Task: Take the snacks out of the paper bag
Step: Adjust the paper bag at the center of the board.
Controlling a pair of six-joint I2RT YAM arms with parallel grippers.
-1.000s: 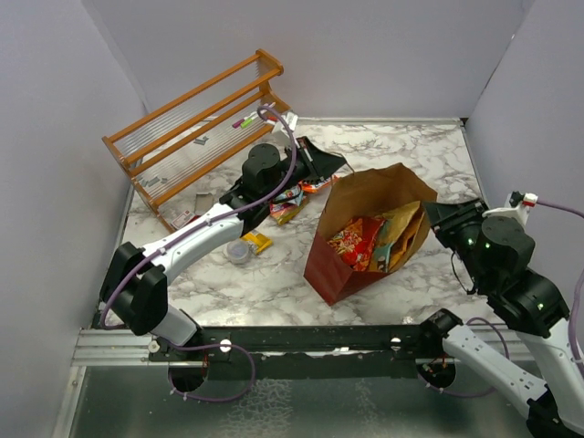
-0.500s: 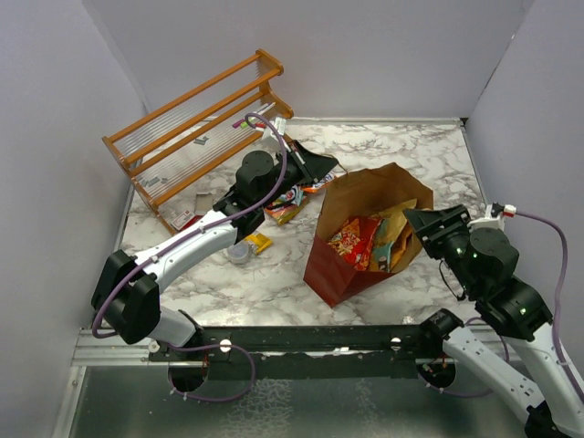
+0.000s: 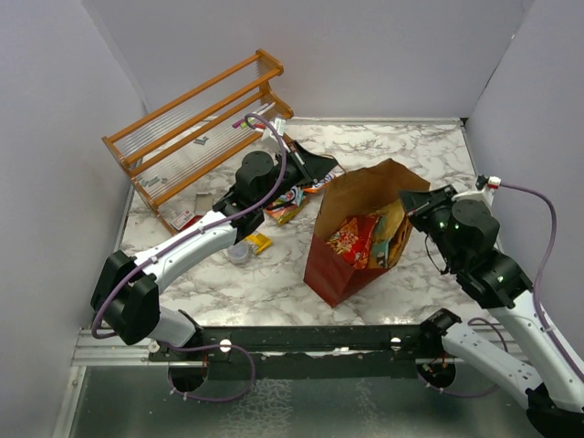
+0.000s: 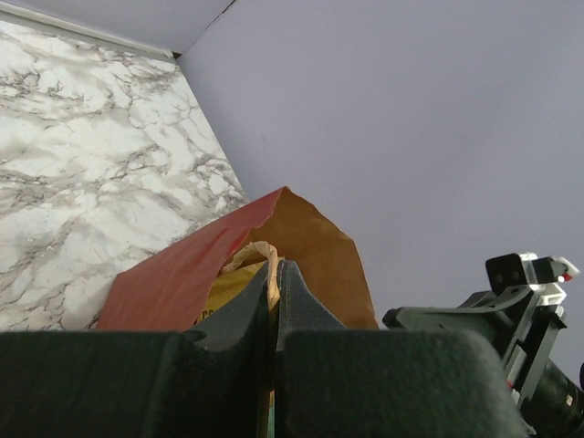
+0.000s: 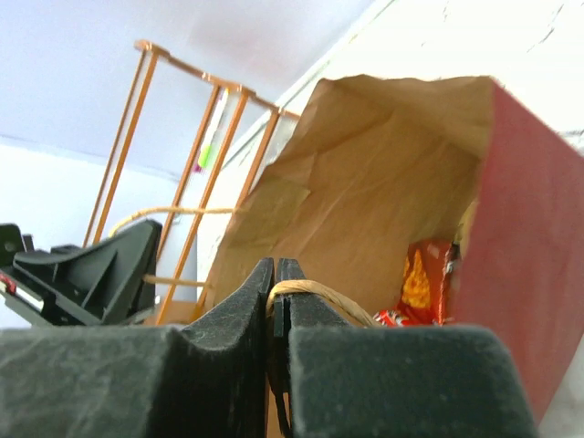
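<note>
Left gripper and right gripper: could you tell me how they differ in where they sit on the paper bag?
The left gripper sits by the paper bag's left rim, beside loose snacks on the table. The right gripper sits at the right rim, above the bagged snacks. Both are shut, each apparently pinching a twisted handle.

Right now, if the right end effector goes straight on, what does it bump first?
The twisted paper handle, at the tips of the right end effector. Beyond it, probably the paper bag, its brown inside wall; depth is unclear.

Left gripper, right gripper — both pinched closed
</note>
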